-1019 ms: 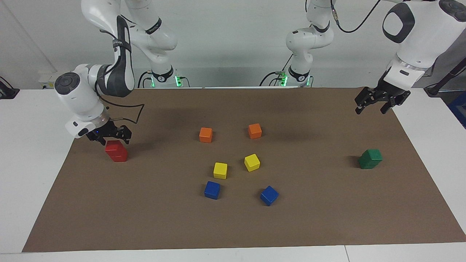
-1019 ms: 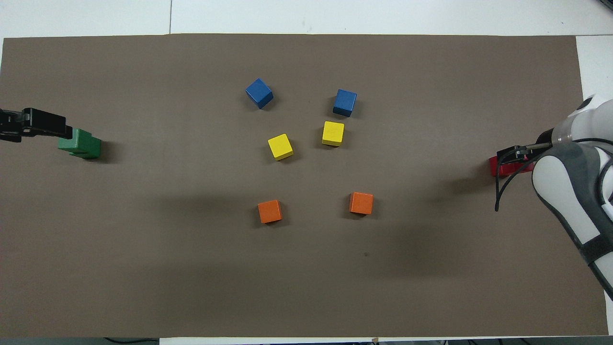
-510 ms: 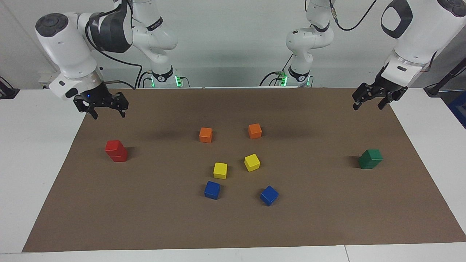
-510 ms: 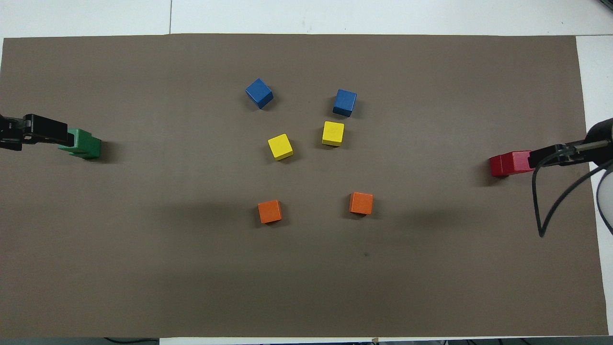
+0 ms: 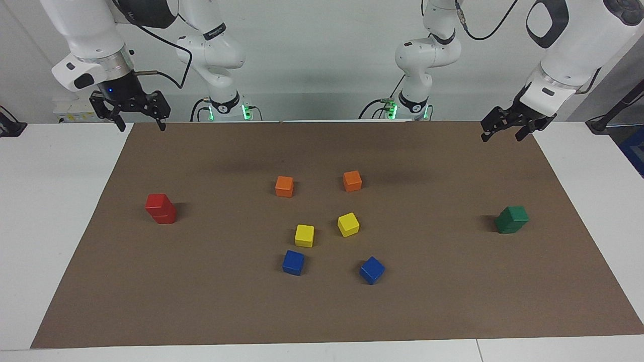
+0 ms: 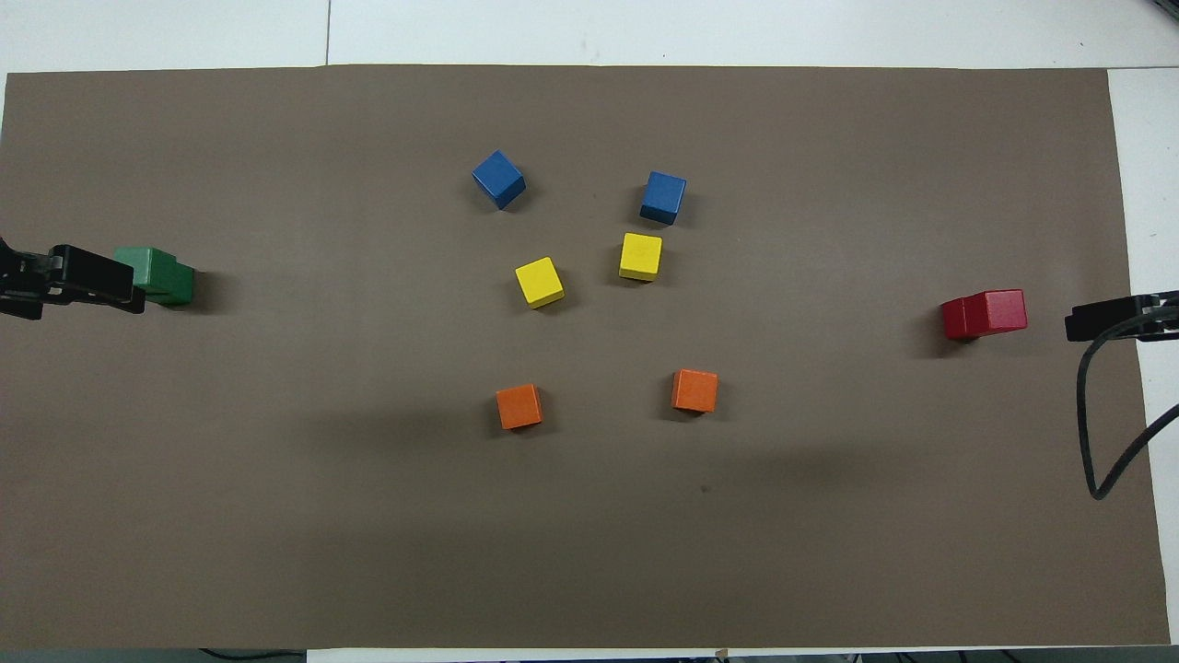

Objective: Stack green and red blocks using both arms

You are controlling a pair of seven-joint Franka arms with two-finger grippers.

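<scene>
Grippers hang raised at the two ends of the table, both empty. The right gripper is over the mat edge at the right arm's end, fingers apart. The left gripper is over the mat edge at the left arm's end, fingers apart too. From overhead only black tips show, the right gripper with a looped cable, the left gripper cut off by the frame. The facing view gives the white arms and spread fingers in full.

The mat is matt brown and flat. All the cubes are small, glossy and sharp-edged.

Two orange cubes lie nearest the robots, side by side and apart.

Farther out, the red stack stands toward the right arm's end, two red cubes with the top one slightly twisted. The green stack stands toward the left arm's end, two green cubes. The facing view shows both tiers. From overhead the red stack reads as little more than a top and one side, and the green stack has one corner covered by the left gripper's tip, though the facing view shows the gripper well clear above it.

Two yellow cubes sit mid-table, one turned askew. Two blue cubes lie farthest out, one set diagonally.
</scene>
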